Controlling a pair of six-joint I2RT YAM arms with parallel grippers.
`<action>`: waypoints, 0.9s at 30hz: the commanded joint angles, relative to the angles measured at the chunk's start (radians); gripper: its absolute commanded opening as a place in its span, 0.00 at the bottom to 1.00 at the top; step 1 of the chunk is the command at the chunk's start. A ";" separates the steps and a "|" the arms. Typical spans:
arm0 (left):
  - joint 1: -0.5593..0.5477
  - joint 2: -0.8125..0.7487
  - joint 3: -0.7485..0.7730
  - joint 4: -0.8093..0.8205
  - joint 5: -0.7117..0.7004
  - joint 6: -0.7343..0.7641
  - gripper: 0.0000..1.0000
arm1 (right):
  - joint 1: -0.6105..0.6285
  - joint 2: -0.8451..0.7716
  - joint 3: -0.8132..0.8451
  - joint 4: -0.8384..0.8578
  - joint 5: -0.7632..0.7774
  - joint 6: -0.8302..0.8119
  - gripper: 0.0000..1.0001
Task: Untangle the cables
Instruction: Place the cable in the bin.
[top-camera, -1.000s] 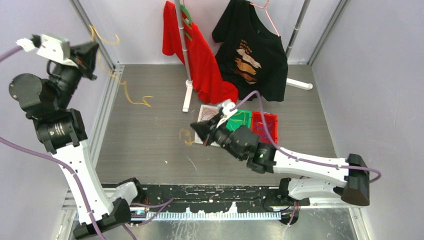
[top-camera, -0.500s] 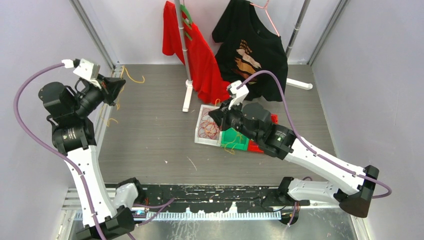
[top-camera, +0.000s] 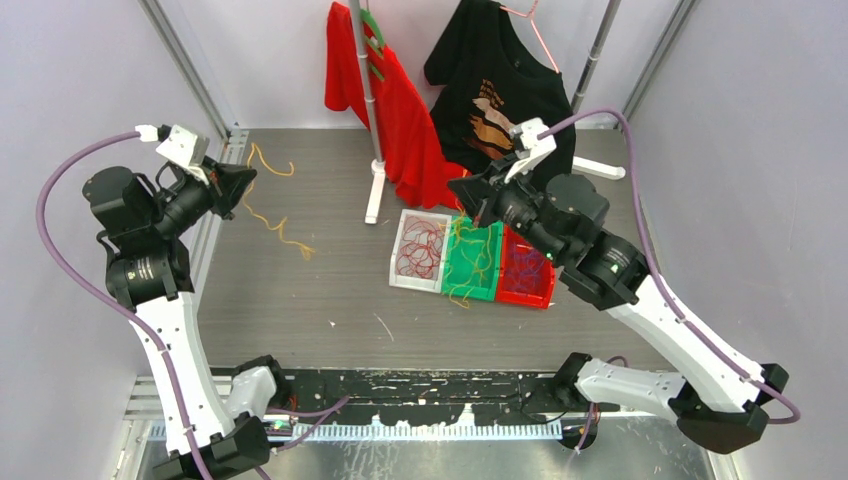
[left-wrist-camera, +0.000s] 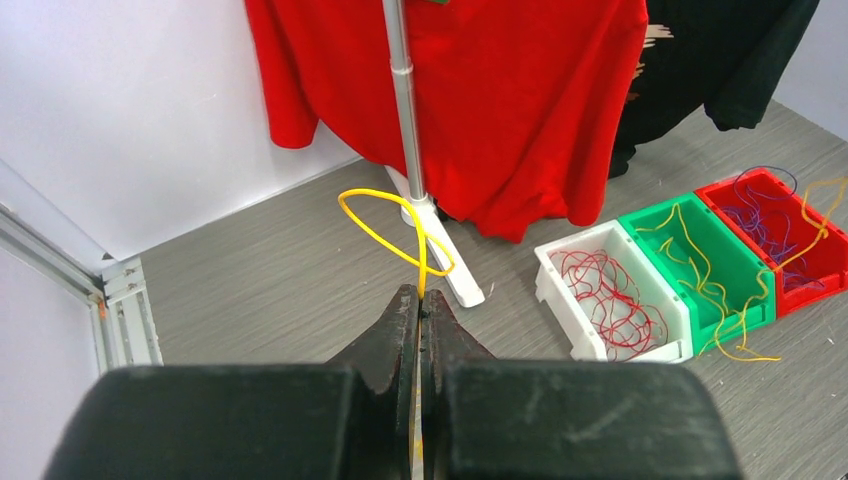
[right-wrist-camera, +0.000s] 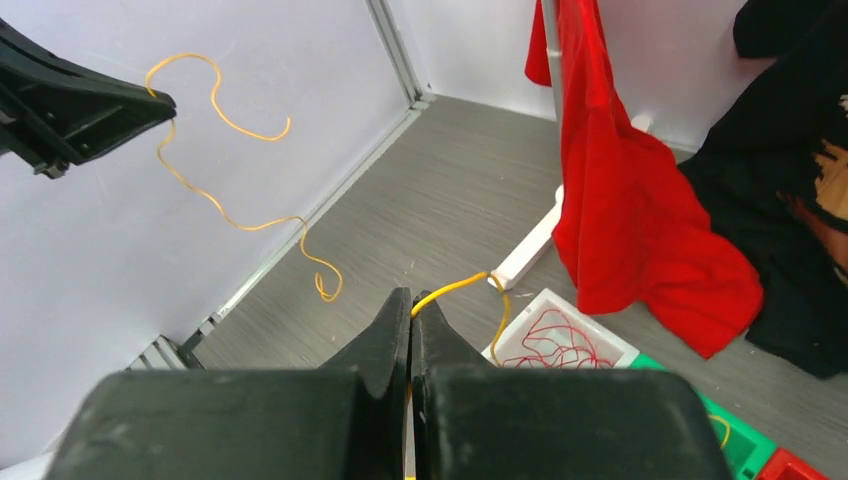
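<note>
My left gripper (top-camera: 250, 178) is shut on a yellow cable (top-camera: 272, 222) that hangs above the floor at the left. In the left wrist view the gripper (left-wrist-camera: 419, 292) pinches this cable (left-wrist-camera: 385, 235), which loops ahead of the tips. My right gripper (top-camera: 456, 188) is raised above the bins and shut on another yellow cable (top-camera: 459, 232) that hangs into the green bin (top-camera: 478, 295). In the right wrist view the gripper (right-wrist-camera: 411, 295) holds this cable (right-wrist-camera: 460, 283). Red cables (top-camera: 420, 248) lie in the white bin (top-camera: 396, 270). Purple cables (top-camera: 522, 262) lie in the red bin (top-camera: 528, 298).
A clothes rack pole (top-camera: 368, 90) with a white foot (top-camera: 375, 190) stands behind the bins. A red shirt (top-camera: 405, 120) and a black shirt (top-camera: 510, 100) hang from it. Metal frame posts and walls close in the left, right and back sides.
My right gripper rose and moved back and to the right, lifting a yellow cable over the bins. My left gripper stayed near the left wall; its cable now dangles lower above the floor.
</note>
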 joint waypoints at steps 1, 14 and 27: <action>0.002 -0.005 0.047 0.007 0.013 0.017 0.00 | -0.014 -0.019 0.023 0.003 -0.009 -0.046 0.01; 0.002 -0.003 0.073 -0.002 0.019 0.028 0.00 | -0.166 0.119 -0.194 0.012 0.063 -0.111 0.01; 0.002 0.006 0.083 -0.012 0.008 0.056 0.00 | -0.193 0.386 -0.316 0.128 0.137 -0.122 0.01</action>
